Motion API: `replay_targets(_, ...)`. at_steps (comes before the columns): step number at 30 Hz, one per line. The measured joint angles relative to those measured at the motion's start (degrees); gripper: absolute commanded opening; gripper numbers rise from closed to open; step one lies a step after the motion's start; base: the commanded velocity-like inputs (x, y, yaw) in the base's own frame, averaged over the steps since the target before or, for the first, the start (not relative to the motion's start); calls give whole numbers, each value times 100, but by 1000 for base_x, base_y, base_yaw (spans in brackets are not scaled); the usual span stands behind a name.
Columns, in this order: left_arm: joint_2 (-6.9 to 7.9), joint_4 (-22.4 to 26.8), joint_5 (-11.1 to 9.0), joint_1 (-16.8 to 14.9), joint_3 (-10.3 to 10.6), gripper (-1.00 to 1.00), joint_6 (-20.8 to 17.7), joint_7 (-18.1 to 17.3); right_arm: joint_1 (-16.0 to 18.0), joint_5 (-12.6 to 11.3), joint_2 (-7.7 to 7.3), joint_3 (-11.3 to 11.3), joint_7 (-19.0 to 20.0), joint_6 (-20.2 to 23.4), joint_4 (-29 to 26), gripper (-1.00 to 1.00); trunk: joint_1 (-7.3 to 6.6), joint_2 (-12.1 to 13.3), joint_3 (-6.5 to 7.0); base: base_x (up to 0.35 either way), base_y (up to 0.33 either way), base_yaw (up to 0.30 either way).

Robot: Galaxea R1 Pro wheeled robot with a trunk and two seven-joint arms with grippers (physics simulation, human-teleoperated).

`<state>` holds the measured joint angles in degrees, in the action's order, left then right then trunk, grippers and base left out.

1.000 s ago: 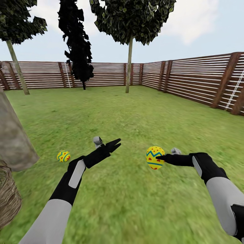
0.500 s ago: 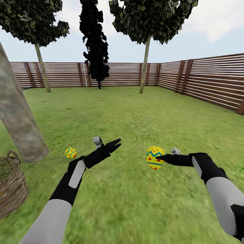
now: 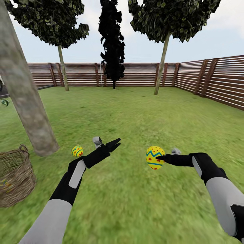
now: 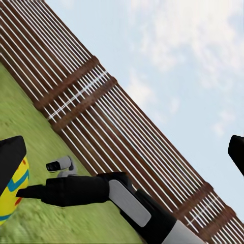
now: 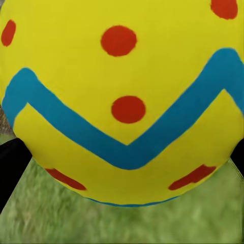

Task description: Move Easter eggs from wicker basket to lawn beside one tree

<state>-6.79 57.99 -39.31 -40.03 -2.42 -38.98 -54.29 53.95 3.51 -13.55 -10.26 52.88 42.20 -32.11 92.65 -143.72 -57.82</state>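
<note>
2 Easter eggs are seen: one egg [image 3: 155,157] is clamped in the right gripper [image 3: 160,158] above the lawn [image 3: 135,115], and a second egg [image 3: 77,150] lies on the grass near the thick tree trunk [image 3: 30,108]. The left gripper [image 3: 115,144] is held empty with its fingers wide open. The wicker basket [image 3: 15,176] stands just beside the trunk; its contents cannot be made out.

Egg [image 5: 124,101] close-up between dark jaws, lawn [image 5: 122,226] behind.
</note>
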Motion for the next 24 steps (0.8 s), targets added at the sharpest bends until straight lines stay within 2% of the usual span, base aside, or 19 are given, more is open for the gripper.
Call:
replay_targets(19,-1,-6,0,-1,0,100,8,0,-8,19,-1,1,13,-3,-1,-100,-1,0,0,201,-286,6)
replay_targets(24,-3,-12,1,-1,0,100,9,0,-10,24,15,1,10,8,-9,-100,0,0,-21,215,-270,128)
